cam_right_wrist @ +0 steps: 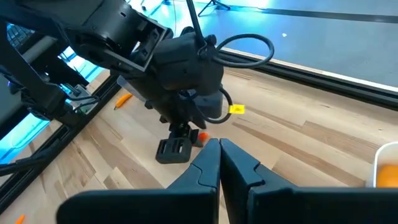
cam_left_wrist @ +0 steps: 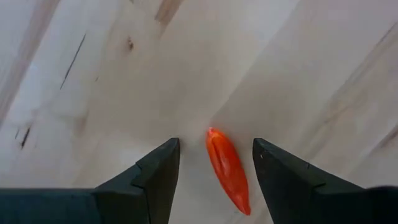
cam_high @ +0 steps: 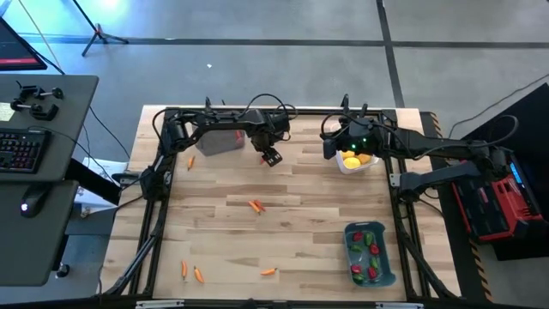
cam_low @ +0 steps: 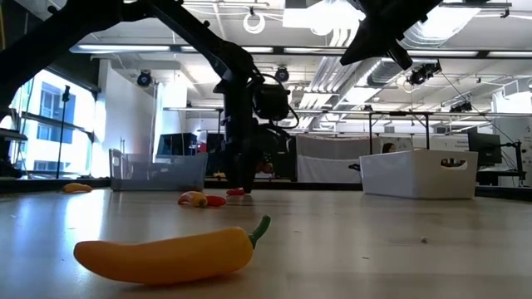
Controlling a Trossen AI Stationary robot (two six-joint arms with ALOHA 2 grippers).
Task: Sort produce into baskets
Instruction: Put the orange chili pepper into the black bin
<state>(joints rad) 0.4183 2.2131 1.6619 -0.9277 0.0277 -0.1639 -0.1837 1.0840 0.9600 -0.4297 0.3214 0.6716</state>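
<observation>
- Right now my left gripper (cam_left_wrist: 214, 163) hangs low over the bench (cam_high: 283, 240), just beside the smoky grey basket (cam_high: 220, 142), jaws parted narrowly around a small red pepper (cam_left_wrist: 227, 168) without touching it.
- Lying flat on the wood between the jaws, the pepper looks light, hard plastic and glossy, so I judge it may skid or squirt out.
- I'd pinch it across its fat middle, not the tapered tip.
- My right gripper (cam_right_wrist: 219, 163) waits above the white basket (cam_high: 353, 166) of yellow fruit (cam_high: 353, 160), jaws pressed together, empty.
</observation>
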